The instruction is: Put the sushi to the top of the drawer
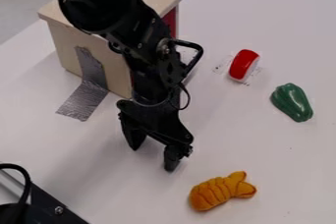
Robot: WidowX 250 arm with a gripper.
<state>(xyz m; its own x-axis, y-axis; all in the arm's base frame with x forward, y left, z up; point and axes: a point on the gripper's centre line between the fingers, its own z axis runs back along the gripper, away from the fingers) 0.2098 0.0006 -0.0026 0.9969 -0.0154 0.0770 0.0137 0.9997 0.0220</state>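
My gripper (152,158) hangs low over the white table at the middle of the camera view, its two fingers apart with nothing between them. The sushi (243,65), red with a white side, lies on the table to the right of the arm, up and to the right of the gripper. A light wooden drawer unit (92,53) stands at the upper left, held by grey tape. The arm covers part of its top and most of its red front.
An orange shrimp-like toy (221,191) lies near the front, right of the gripper. A green pepper toy (292,102) is at the right. Black hardware with a cable (47,207) occupies the lower left corner.
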